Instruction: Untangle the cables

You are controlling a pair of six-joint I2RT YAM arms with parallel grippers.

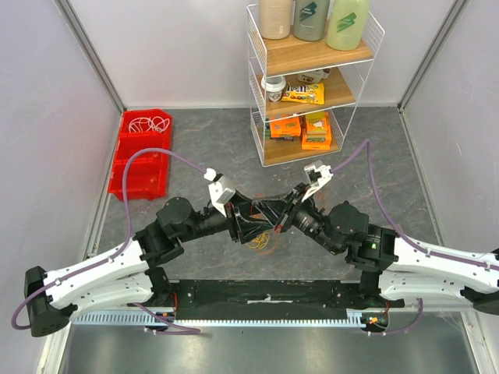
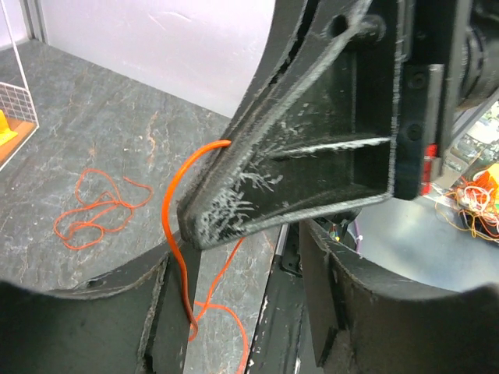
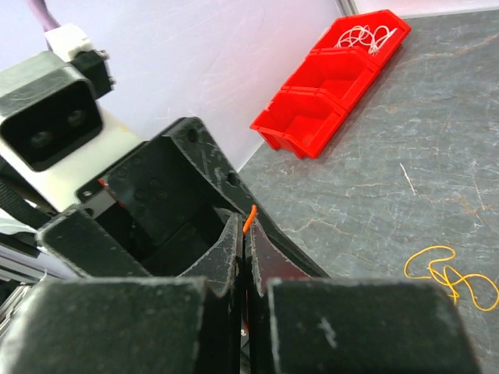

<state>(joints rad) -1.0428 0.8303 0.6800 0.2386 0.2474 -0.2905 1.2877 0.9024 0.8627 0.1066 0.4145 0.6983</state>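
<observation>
My right gripper [image 3: 247, 234] is shut on a thin orange cable [image 3: 249, 217], whose end pokes out above the fingertips. In the left wrist view that orange cable [image 2: 173, 204] arcs down from the right gripper's finger and runs along the inner face of my left finger [image 2: 168, 312]. My left gripper [image 2: 242, 261] is open, its jaws wide apart on either side of the cable. Both grippers meet at mid-table [image 1: 267, 216]. An orange loop [image 2: 93, 206] and a yellow cable [image 3: 452, 276] lie on the table. A yellow and orange tangle [image 1: 261, 239] lies below the grippers.
A red bin [image 1: 140, 156] at the back left holds white cables [image 1: 148, 123]; it also shows in the right wrist view [image 3: 335, 78]. A wire shelf rack [image 1: 308, 86] with bottles and boxes stands at the back centre. Walls close in both sides.
</observation>
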